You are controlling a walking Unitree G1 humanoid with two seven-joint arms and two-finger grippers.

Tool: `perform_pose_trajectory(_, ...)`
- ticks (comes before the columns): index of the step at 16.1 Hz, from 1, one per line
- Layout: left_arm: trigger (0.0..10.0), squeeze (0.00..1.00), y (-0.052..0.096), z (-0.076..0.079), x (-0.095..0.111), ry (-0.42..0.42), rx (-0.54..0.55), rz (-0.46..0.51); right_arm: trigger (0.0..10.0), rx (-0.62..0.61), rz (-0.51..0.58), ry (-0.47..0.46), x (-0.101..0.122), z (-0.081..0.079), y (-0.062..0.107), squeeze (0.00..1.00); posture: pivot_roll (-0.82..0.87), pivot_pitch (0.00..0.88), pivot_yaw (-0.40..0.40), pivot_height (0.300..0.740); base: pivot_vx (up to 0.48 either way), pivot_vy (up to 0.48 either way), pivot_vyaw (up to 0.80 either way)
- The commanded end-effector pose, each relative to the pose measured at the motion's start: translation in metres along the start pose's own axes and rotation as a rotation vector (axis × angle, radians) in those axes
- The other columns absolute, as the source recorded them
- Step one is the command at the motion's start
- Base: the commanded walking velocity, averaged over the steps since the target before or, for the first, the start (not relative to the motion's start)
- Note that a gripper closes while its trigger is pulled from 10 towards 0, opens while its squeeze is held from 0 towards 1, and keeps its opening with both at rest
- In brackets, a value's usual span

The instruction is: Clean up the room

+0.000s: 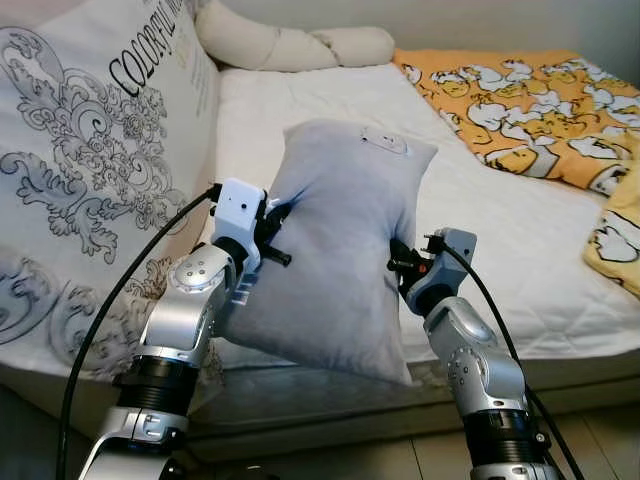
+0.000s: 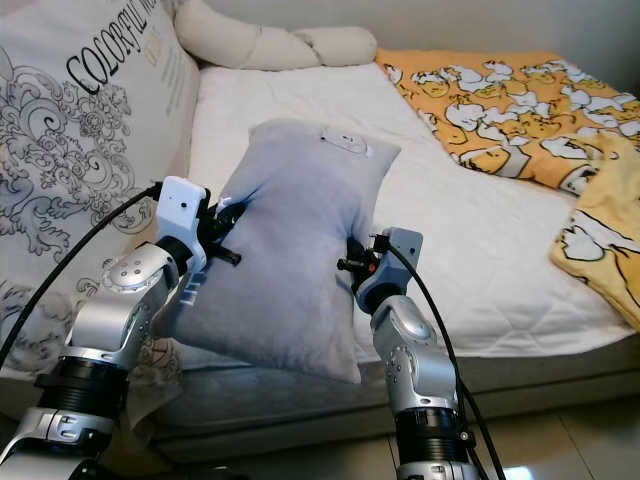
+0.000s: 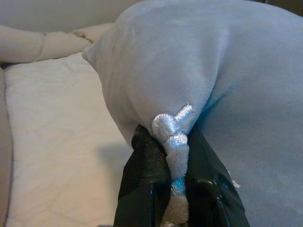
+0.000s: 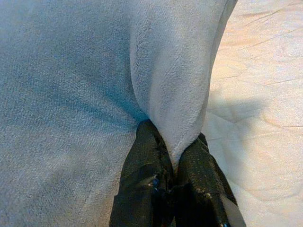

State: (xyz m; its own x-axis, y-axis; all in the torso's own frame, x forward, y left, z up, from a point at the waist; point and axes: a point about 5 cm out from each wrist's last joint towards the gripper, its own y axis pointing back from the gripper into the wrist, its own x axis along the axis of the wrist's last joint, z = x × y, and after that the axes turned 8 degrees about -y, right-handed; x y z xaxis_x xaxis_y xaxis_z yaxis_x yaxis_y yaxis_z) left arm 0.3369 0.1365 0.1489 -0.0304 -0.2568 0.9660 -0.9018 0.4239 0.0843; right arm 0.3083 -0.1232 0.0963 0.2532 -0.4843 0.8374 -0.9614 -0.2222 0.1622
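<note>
The left gripper (image 3: 173, 156) and right gripper (image 4: 175, 163) each hold their jaws clamped on opposite edges of the grey pillow (image 1: 345, 240), which is suspended above the bed (image 1: 500, 250) near its front edge.

Pillow (image 1: 340, 240) above bed (image 1: 500, 230) edge, blanket (image 1: 530, 110) right, cushion (image 1: 90, 150) left

On the far left, the large white cushion with grey scrollwork (image 1: 95, 150) carries black capital letters reading "COLORFUL" along its upper edge, followed by a second word cut off and not readable. The small white tag (image 1: 385, 141) on the grey plush pillow (image 1: 340, 250) is too small to read.
</note>
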Motion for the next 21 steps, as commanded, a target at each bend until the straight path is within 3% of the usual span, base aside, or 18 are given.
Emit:
perform_pose_trajectory(1, 10.0, 0.00, -0.0026, -0.0050, 0.0129, -0.005, 0.010, 0.049, 10.0, -0.004, 0.035, -0.004, 0.0104, 0.0038, -0.0016, 0.00, 0.03, 0.000, -0.006, 0.740, 0.000, 0.000, 0.00)
perform_pose_trajectory(3, 10.0, 0.00, -0.0033, -0.0058, 0.0134, -0.002, 0.012, 0.052, 10.0, 0.000, 0.039, -0.008, 0.0125, 0.0043, -0.0022, 0.00, 0.03, 0.000, -0.005, 0.740, 0.000, 0.000, 0.00)
perform_pose_trajectory(6, 10.0, 0.00, -0.0055, -0.0075, 0.0135, -0.001, 0.028, 0.049, 10.0, 0.001, 0.008, 0.074, 0.0126, 0.0049, -0.0046, 0.00, 0.02, 0.000, -0.004, 0.740, 0.267, 0.000, 0.42)
perform_pose_trajectory(8, 10.0, 0.00, -0.0057, -0.0090, 0.0125, -0.003, 0.042, 0.042, 10.0, 0.006, 0.009, 0.075, 0.0123, 0.0035, -0.0060, 0.00, 0.02, 0.000, -0.008, 0.740, 0.289, 0.000, 0.80)
perform_pose_trajectory(21, 10.0, 0.00, -0.0074, -0.0116, 0.0105, -0.019, 0.066, 0.031, 10.0, 0.015, -0.010, 0.079, 0.0094, 0.0039, -0.0098, 0.00, 0.03, 0.000, -0.015, 0.740, 0.292, 0.000, 0.00)
